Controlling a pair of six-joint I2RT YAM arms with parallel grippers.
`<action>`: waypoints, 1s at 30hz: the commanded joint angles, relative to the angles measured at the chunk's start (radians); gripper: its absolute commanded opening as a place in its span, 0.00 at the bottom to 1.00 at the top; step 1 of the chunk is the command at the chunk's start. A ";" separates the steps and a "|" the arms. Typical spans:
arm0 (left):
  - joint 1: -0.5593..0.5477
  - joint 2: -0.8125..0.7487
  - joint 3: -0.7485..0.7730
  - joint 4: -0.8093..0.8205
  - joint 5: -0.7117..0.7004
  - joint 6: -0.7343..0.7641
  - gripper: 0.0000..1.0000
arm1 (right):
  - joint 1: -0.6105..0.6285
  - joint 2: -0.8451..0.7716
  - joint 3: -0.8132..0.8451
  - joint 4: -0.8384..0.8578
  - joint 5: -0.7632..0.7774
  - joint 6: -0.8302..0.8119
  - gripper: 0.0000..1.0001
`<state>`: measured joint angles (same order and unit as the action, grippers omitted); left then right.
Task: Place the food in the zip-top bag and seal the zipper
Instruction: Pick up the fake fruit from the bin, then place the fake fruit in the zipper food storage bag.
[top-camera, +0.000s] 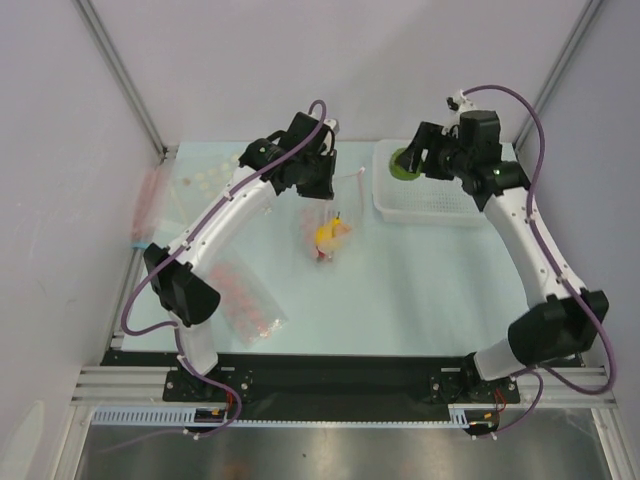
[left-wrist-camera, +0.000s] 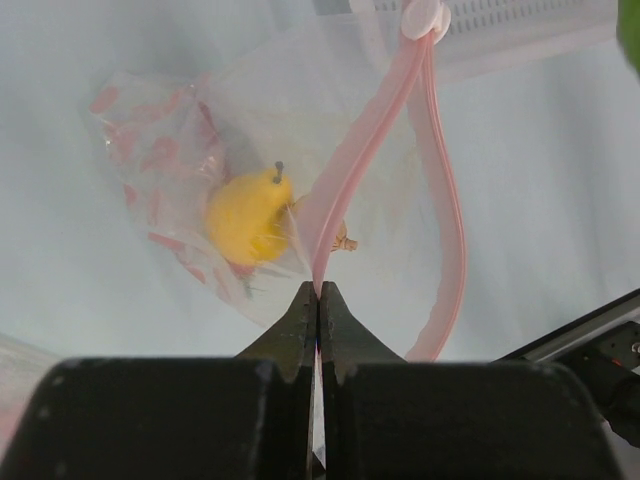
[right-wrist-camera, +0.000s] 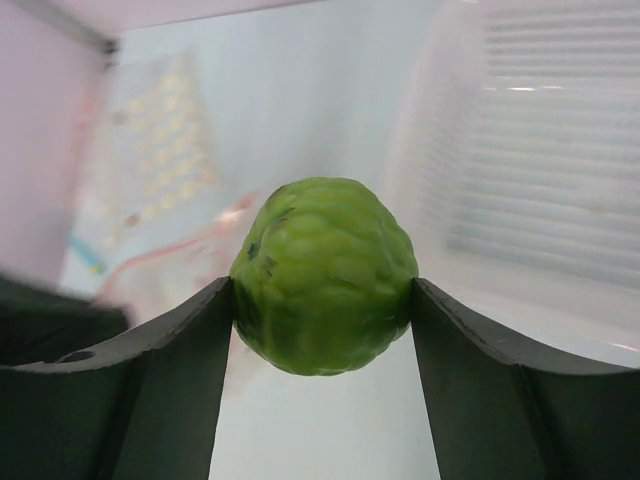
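Observation:
My left gripper (left-wrist-camera: 318, 292) is shut on the pink-red zipper (left-wrist-camera: 345, 190) of the clear zip-top bag (left-wrist-camera: 250, 130) and holds its mouth up and open above the table. The yellow pear-like fruit (left-wrist-camera: 248, 216) lies inside the bag, with a bit of red beneath it; it also shows in the top view (top-camera: 330, 236). My right gripper (right-wrist-camera: 324, 300) is shut on the green round fruit (right-wrist-camera: 324, 276), held over the left end of the white basket (top-camera: 430, 205). The fruit shows green in the top view (top-camera: 409, 163). The beige bulb is partly hidden.
A flat packet of pink-red round pieces (top-camera: 245, 298) lies front left by the left arm. A packet of pale round pieces (top-camera: 205, 180) lies at the back left. The frame posts and purple walls close in the sides.

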<state>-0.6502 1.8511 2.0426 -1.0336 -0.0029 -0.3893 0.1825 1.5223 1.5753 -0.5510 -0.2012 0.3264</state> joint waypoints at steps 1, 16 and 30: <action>-0.005 0.002 0.054 0.017 0.052 -0.016 0.00 | 0.084 -0.111 -0.070 0.089 -0.108 0.060 0.33; -0.016 -0.062 0.062 -0.005 0.175 -0.105 0.00 | 0.365 -0.269 -0.320 0.238 -0.050 0.126 0.31; -0.026 -0.151 -0.048 0.053 0.238 -0.171 0.00 | 0.420 -0.223 -0.282 0.092 0.158 0.103 0.81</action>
<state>-0.6697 1.7535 1.9968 -1.0168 0.1925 -0.5274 0.5858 1.2945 1.2339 -0.4232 -0.1013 0.4435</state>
